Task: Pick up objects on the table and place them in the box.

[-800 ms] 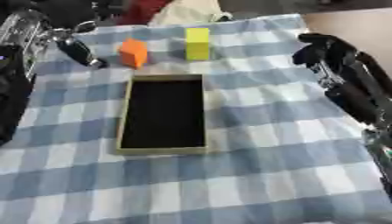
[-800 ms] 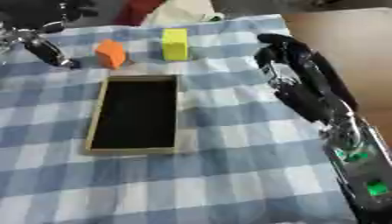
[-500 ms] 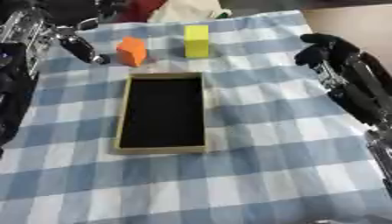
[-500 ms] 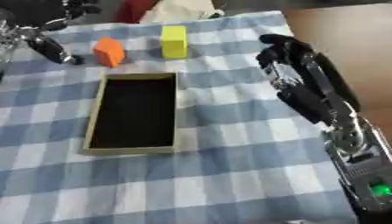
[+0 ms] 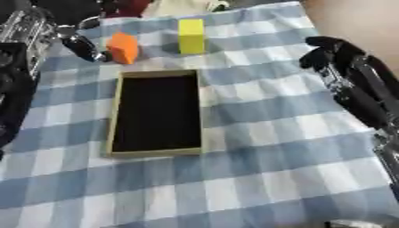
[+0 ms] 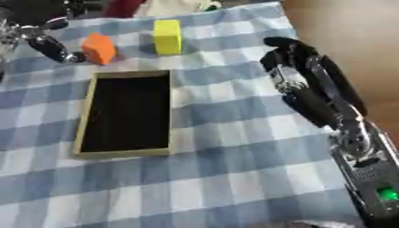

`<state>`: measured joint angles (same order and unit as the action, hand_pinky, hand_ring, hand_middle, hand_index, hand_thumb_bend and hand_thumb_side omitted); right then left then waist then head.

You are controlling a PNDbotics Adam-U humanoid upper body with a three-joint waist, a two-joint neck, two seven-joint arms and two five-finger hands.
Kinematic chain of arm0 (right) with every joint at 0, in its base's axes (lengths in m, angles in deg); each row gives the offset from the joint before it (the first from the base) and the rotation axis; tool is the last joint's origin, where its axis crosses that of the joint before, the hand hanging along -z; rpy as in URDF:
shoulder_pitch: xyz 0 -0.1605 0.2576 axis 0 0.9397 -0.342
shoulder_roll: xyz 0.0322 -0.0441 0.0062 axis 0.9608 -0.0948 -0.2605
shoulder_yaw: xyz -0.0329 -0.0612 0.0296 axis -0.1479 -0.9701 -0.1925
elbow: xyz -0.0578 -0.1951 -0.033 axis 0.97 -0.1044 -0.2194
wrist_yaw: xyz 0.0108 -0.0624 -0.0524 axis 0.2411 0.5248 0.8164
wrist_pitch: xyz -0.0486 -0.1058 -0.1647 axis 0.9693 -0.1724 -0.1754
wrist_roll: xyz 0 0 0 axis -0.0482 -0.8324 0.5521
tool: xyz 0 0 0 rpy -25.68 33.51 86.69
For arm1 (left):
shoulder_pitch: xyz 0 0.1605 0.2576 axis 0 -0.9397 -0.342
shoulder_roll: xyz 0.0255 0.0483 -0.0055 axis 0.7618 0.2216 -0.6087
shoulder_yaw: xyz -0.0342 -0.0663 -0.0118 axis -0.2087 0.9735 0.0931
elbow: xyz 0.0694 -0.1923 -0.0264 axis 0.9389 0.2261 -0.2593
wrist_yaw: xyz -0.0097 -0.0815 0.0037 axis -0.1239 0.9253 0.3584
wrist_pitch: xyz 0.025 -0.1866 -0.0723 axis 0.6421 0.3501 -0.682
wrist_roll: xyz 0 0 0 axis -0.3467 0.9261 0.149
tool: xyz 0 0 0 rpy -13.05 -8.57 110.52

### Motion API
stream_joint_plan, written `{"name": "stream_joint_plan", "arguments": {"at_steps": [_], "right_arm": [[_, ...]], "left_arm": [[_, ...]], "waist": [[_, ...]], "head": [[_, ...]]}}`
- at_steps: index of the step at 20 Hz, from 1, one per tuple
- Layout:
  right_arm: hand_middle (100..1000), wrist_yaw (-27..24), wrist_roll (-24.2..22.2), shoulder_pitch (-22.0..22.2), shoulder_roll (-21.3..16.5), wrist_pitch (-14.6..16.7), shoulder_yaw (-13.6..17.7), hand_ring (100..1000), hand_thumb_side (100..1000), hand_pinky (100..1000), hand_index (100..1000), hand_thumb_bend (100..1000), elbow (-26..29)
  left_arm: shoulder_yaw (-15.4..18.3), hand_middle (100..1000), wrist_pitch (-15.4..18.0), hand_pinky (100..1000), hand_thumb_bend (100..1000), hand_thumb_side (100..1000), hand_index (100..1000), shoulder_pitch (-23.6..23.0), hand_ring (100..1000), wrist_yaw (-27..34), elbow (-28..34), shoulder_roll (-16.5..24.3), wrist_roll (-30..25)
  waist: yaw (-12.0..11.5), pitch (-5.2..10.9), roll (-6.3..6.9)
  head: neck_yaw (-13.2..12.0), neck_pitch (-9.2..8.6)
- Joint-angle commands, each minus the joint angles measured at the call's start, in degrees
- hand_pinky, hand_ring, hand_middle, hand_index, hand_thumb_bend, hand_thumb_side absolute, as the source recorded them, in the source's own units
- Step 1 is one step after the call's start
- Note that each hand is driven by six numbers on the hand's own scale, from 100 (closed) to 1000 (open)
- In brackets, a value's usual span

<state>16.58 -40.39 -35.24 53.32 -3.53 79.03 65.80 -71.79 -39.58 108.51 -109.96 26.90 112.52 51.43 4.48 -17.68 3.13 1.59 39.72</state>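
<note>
An orange block (image 5: 123,48) and a taller yellow block (image 5: 191,36) stand on the checked cloth behind the box. The box (image 5: 115,116) is a shallow tan tray with a dark, empty inside, lying lengthwise in the middle. My left hand (image 5: 81,43) comes in from the upper left. Its fingers are stretched out, and one fingertip is close beside the orange block's left face. My right hand (image 6: 290,57) hovers over the right side of the table, well right of the box. Its fingers are loosely bent and hold nothing.
The blue-and-white checked cloth (image 5: 257,178) covers the table, with bare cloth in front of and to the right of the box. The table's right edge (image 6: 300,26) runs just beyond my right hand. Cloth-like things lie past the far edge.
The whole view has shifted a little, so the camera moved. My left hand's fingertip is slightly nearer the orange block. The right hand, the blocks and the box stay as they were.
</note>
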Motion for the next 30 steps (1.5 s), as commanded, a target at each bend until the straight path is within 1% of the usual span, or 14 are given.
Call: {"name": "stream_joint_plan", "arguments": {"at_steps": [1,12,18,20,22,23,24,28,29,30], "right_arm": [[640,-0.26,0.01,-0.73,-0.29,0.04,0.20,706,846,849,873,100,0.44],[639,-0.25,0.08,-1.20,-0.08,0.12,0.19,706,853,849,871,100,0.34],[638,-0.23,0.20,-1.27,-0.02,0.14,0.26,707,855,850,871,100,0.18],[638,-0.23,0.21,-1.33,0.00,0.16,0.27,707,855,850,871,100,0.16],[638,-0.22,0.21,-1.35,0.00,0.17,0.27,707,855,850,871,100,0.12],[638,-0.21,0.20,-1.35,0.00,0.18,0.28,707,857,850,871,100,0.09],[638,-0.21,0.21,-1.35,0.01,0.18,0.29,707,854,850,871,100,0.06],[639,-0.21,0.18,-1.35,0.04,0.22,0.31,707,853,850,872,100,-0.02],[639,-0.21,0.18,-1.33,0.05,0.22,0.32,707,853,850,872,100,-0.05],[639,-0.21,0.17,-1.30,0.05,0.22,0.33,708,854,850,872,100,-0.09]], "left_arm": [[0.86,995,-0.81,834,502,148,996,1.53,982,-0.13,0.30,1.18,0.15],[1.66,963,-3.86,822,462,138,982,1.29,961,-2.12,-1.04,1.53,1.16],[2.11,951,-5.82,811,451,132,971,1.09,943,-3.51,-1.70,1.80,2.02],[2.24,937,-6.69,799,441,130,965,1.01,922,-3.99,-1.97,1.81,2.55],[2.27,901,-7.11,765,414,123,945,0.93,876,-4.34,-2.34,1.78,2.78],[2.28,852,-7.14,735,389,118,928,0.90,833,-4.42,-2.52,1.77,2.76],[2.27,838,-7.04,727,366,114,914,0.84,821,-4.40,-2.73,1.74,2.59],[2.28,695,-5.97,654,265,100,826,0.65,692,-3.55,-3.21,1.73,1.25],[2.32,687,-5.69,650,260,100,822,0.62,686,-3.10,-3.15,1.75,0.96],[2.36,636,-5.46,625,217,100,791,0.59,645,-2.56,-3.00,1.76,0.74]], "waist": [[0.37,0.62,0.00],[2.07,-1.87,1.12],[2.42,-2.60,1.50],[2.49,-2.70,1.56],[2.51,-2.72,1.58],[2.50,-2.71,1.58],[2.46,-2.67,1.57],[2.23,-2.36,1.44],[2.16,-2.26,1.39],[2.07,-2.14,1.32]], "head": [[-0.09,-0.75],[0.25,-2.10],[0.32,-2.72],[0.34,-2.89],[0.37,-2.92],[0.38,-2.91],[0.40,-2.89],[0.49,-2.78],[0.50,-2.75],[0.50,-2.69]]}}
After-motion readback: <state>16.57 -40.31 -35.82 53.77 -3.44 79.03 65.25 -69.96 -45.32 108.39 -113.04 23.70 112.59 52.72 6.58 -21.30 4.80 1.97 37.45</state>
